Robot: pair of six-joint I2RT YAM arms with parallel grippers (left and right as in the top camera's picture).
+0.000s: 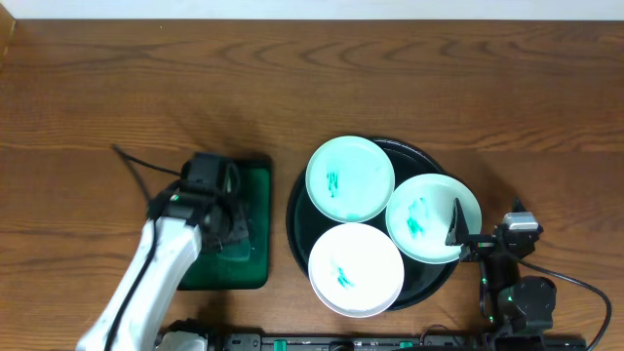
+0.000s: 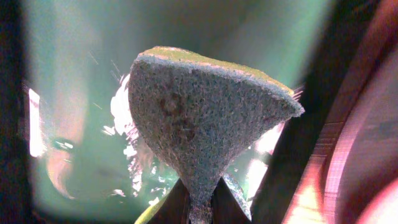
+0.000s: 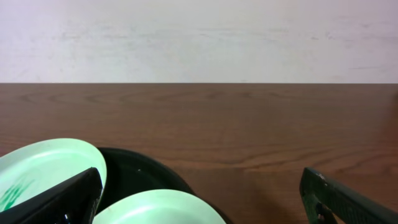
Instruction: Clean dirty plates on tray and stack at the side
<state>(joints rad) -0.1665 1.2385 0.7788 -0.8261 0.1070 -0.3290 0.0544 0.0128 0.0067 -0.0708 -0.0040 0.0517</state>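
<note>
Two pale-mint plates and a white one with teal scribbles lie on the black tray [image 1: 296,210]: one at the back left [image 1: 350,178], one at the right [image 1: 433,217], one at the front [image 1: 356,269]. My left gripper [image 1: 230,232] hangs over the small dark green tray [image 1: 255,180] and is shut on a grey-green sponge [image 2: 199,112], pinched at its lower tip between the jaws [image 2: 199,208]. My right gripper [image 1: 486,218] is open and empty at the right plate's edge. In the right wrist view its fingers [image 3: 201,177] frame that plate [image 3: 158,208], another plate [image 3: 43,165] and the tray [image 3: 143,171].
The dark green rectangular tray [image 2: 74,93] sits left of the black tray with a narrow gap between them. Brown wooden table [image 1: 146,78] stretches to the back and left. A cable [image 1: 136,161] runs from the left arm. A pale wall [image 3: 199,37] stands behind the table.
</note>
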